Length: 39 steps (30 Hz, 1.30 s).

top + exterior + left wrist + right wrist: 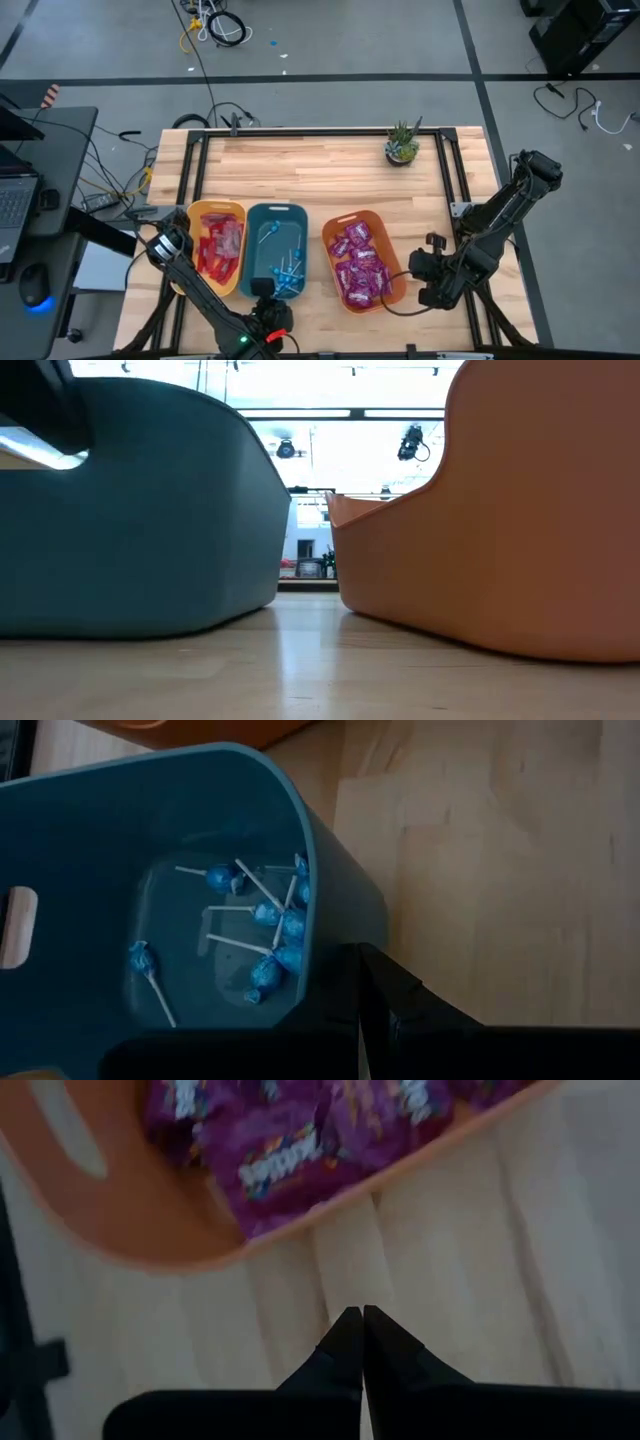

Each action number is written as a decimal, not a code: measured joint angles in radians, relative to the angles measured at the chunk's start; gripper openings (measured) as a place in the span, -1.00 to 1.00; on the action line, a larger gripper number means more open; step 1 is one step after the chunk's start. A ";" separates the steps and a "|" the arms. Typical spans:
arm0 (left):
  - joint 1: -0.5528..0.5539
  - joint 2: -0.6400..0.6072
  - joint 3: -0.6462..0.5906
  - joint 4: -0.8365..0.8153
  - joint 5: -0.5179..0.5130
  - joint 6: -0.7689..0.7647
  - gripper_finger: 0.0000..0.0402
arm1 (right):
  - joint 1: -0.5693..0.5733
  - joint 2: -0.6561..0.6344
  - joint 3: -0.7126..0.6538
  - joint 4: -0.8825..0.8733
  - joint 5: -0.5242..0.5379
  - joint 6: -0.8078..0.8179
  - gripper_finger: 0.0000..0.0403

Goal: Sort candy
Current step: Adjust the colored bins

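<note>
Overhead, left to right: dark desk [45, 150] with a laptop at the frame's left edge; grey floor with loose cables [215, 25] along the top; pale wooden table [320, 165] in the centre, bare across its upper half; small potted plant [402, 144] near its upper right. Lower half of the table: yellow bin [192, 215] holding red packets [220, 245]; beside it, teal bin [290, 214] holding blue lollipops [288, 268]; then orange bin [385, 240] holding purple packets [358, 262]. Left gripper [263, 292], bottom centre, at the teal bin's lower edge, fingers clenched, holding nothing; right gripper [420, 268], just right of the orange bin, fingers [345, 1342] pressed together over bare wood, holding nothing. Table-level view: teal wall at left, orange wall at right, bright ceiling lights in the gap between.
</note>
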<state>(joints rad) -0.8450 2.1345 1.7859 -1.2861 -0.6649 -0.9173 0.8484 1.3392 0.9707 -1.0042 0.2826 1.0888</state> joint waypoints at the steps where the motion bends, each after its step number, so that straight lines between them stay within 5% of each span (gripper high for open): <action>1: 0.001 0.000 0.000 0.001 -0.002 0.000 -1.00 | -0.001 0.000 0.000 0.000 0.016 0.001 -1.00; 15: -0.035 0.000 0.153 0.001 -0.032 0.076 -1.00 | -0.085 0.000 -0.034 -0.016 0.145 -0.012 -1.00; 24: -0.047 0.000 0.187 -0.017 -0.152 0.076 -1.00 | -0.166 0.001 -0.090 0.232 0.128 -0.211 -1.00; 39: -0.047 -0.001 0.187 -0.010 -0.202 0.075 -1.00 | -0.300 0.001 -0.091 0.323 0.085 -0.370 -1.00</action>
<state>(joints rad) -0.8921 2.1338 1.9726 -1.2966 -0.8671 -0.8421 0.5485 1.3399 0.8795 -0.6813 0.3672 0.7188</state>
